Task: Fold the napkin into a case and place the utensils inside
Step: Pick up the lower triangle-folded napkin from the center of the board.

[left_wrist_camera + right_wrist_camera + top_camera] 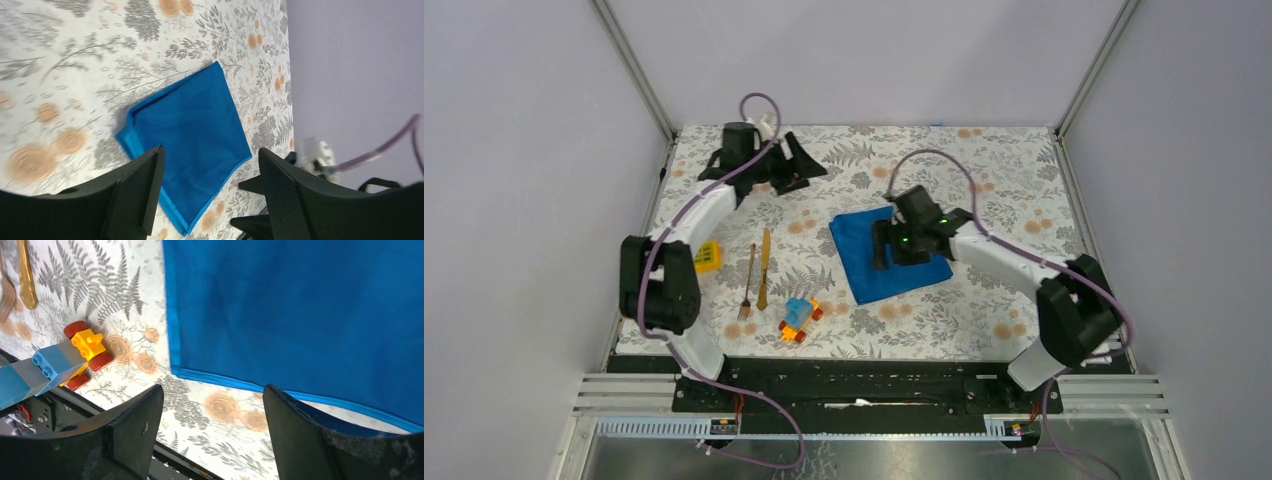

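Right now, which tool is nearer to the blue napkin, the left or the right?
Right. The right tool is directly over the napkin, with its jaws open. The left tool is toward the far left of the table, well apart from the napkin.

Napkin (856, 255) right of toy car (799, 318); fork (747, 285) just left of knife (764, 270).

One blue napkin (894, 282), one golden fork (748, 283), one golden knife (764, 268), one toy car (799, 320) and one yellow block (708, 257) are counted.
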You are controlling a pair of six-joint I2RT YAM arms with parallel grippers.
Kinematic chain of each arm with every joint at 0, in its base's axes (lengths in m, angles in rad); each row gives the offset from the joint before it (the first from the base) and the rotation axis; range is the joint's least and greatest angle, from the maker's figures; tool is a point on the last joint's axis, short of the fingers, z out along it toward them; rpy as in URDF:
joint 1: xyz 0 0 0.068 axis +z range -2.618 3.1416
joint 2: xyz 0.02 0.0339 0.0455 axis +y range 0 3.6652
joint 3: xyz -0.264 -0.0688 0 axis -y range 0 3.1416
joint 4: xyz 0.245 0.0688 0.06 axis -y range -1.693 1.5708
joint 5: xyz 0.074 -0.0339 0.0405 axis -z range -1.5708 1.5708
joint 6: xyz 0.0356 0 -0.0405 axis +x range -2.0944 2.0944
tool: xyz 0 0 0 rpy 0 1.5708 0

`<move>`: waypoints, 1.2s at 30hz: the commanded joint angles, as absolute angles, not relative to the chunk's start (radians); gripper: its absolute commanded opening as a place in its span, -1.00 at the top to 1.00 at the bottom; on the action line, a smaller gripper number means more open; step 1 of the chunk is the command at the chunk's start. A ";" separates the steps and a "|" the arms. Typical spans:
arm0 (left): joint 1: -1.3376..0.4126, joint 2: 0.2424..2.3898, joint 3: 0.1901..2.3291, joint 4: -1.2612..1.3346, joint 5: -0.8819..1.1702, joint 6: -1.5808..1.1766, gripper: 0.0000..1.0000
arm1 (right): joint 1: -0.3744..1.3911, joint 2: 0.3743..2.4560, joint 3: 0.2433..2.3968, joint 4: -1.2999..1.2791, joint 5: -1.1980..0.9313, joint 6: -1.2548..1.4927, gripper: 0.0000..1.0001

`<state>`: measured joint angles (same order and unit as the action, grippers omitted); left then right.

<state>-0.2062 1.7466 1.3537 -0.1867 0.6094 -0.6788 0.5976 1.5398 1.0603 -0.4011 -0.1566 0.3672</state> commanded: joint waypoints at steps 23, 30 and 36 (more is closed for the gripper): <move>0.021 1.516 1.058 -0.039 0.773 -0.683 -0.54 | 0.956 2.127 1.621 -0.852 0.130 0.456 -0.19; 0.027 1.513 1.047 -0.015 0.787 -0.702 -0.54 | 0.955 2.167 1.565 -0.797 0.132 0.451 -0.10; 0.031 1.516 1.039 -0.003 0.797 -0.712 -0.53 | 0.955 2.178 1.452 -0.702 0.171 0.443 0.37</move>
<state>0.0219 1.5482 1.0443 -0.0624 0.7631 -0.7052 0.9501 2.1124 1.5509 -0.7769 0.1226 0.4408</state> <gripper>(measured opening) 0.766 0.400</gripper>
